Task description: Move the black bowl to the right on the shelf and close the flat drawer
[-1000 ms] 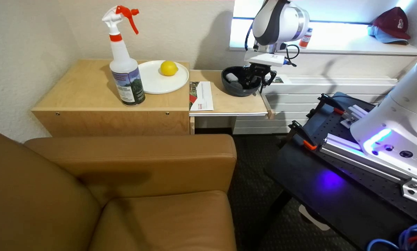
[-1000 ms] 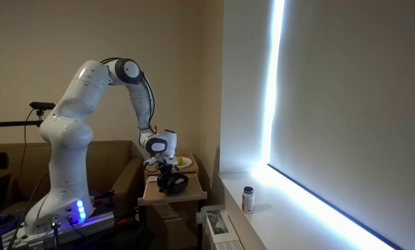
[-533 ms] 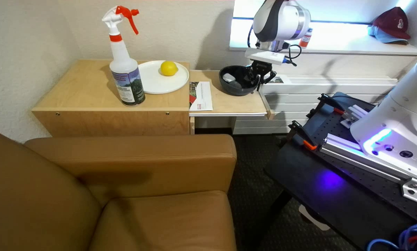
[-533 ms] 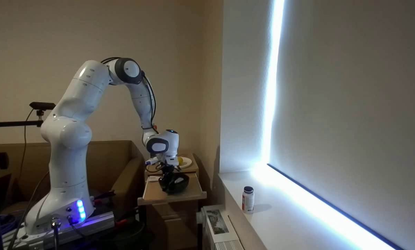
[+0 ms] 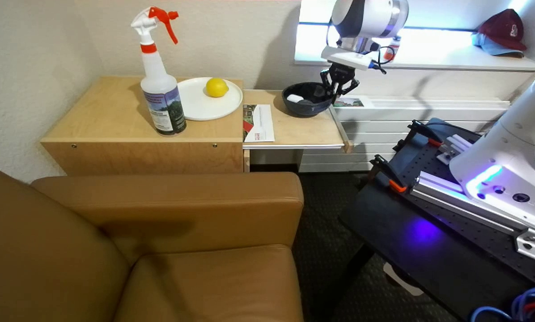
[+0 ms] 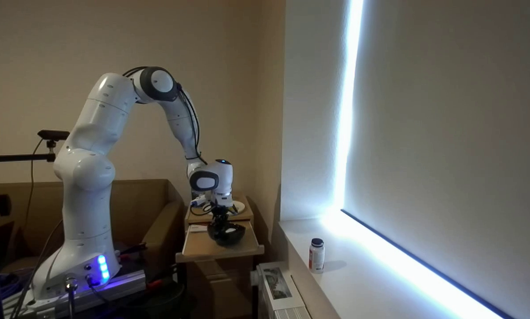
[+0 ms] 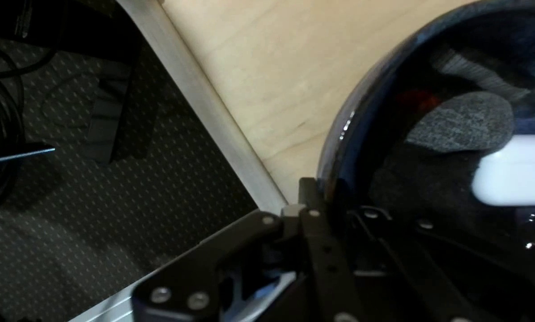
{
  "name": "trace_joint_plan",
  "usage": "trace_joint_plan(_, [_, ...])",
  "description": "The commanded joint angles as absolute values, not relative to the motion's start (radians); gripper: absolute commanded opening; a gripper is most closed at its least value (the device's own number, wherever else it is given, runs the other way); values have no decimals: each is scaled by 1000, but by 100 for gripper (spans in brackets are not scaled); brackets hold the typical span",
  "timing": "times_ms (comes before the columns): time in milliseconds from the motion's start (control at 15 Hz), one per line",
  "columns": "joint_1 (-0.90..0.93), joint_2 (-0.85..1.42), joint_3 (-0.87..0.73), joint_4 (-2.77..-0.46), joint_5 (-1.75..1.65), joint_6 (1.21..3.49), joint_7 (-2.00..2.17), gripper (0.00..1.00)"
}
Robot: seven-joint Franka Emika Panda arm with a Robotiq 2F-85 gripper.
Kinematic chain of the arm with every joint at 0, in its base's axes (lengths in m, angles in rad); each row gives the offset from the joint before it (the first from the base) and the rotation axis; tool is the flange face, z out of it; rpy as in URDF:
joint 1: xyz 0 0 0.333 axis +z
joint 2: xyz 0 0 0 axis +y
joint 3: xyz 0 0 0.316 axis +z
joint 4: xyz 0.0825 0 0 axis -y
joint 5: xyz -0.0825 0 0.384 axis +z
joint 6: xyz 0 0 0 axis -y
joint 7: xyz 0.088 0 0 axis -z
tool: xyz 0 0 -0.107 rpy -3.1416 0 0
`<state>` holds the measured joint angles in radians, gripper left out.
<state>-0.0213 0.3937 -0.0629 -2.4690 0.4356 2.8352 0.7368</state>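
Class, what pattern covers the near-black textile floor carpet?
The near-black textile floor carpet bears small, pale, repeated flecks, clearest in the wrist view.

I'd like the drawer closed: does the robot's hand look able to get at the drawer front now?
Probably not yet: the hand holds the bowl by its rim, though nothing visible blocks the drawer front.

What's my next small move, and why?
Probably raise the gripper straight up. In the wrist view it looks clamped on the rim of the black bowl, which holds a white piece and a grey stone-like piece. The white shelf sits higher than the flat drawer beneath the bowl, so going sideways first might snag or spill.
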Motion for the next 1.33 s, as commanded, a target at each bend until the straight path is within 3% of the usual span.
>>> trace_joint_plan(0, [-60, 257, -100, -2563, 433, 2832, 678, 2])
trace_joint_plan(800, [-267, -8, -235, -2707, 576, 2894, 460, 2])
trace_joint_plan(1000, [-329, -115, -302, -2645, 629, 2767, 379, 2])
trace_joint_plan(1067, [-293, 8, -288, -2656, 573, 2846, 451, 9])
trace_joint_plan(1267, [-326, -80, -317, -2645, 587, 2785, 412, 9])
